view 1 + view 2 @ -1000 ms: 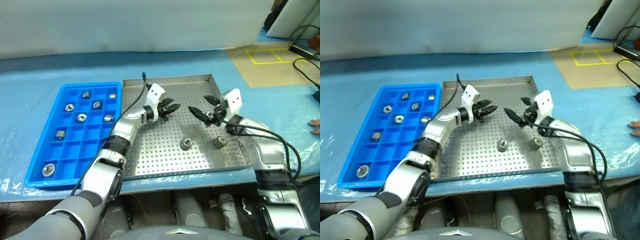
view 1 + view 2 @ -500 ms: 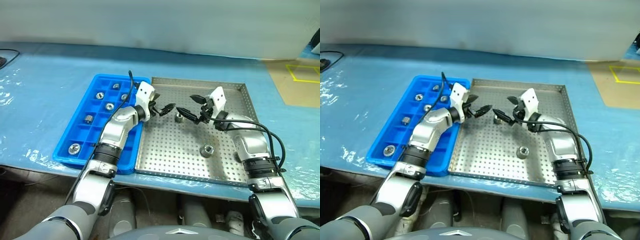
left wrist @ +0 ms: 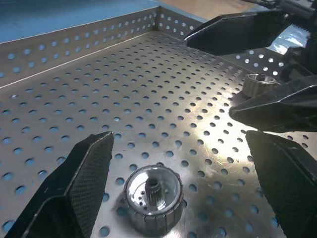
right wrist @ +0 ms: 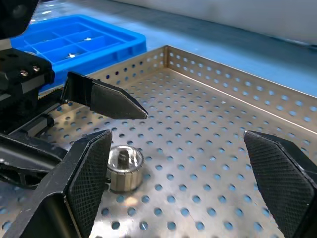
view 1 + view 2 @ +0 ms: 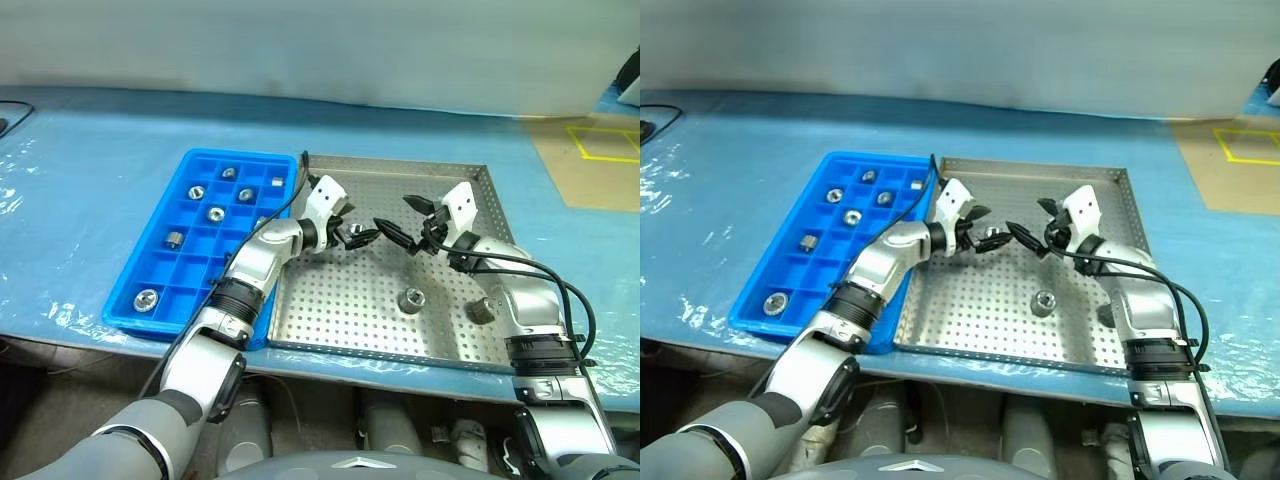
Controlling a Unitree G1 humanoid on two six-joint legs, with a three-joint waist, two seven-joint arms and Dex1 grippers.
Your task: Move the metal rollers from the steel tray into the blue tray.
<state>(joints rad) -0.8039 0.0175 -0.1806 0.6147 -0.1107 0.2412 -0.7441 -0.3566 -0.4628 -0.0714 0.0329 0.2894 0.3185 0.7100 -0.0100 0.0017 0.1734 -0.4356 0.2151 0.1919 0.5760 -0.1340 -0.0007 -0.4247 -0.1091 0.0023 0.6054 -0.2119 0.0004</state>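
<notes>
Three metal rollers (image 5: 411, 299) in steel tray (image 5: 455, 338) | eight in blue tray (image 5: 150, 268) | both grippers spread, empty

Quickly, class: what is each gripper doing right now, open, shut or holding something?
Left gripper: open, holding nothing, a metal roller between its fingers.
Right gripper: open, holding nothing.

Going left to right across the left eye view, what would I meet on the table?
Blue tray → left gripper → right gripper → lone metal roller lying on the steel tray → another roller beside the right forearm.
</notes>
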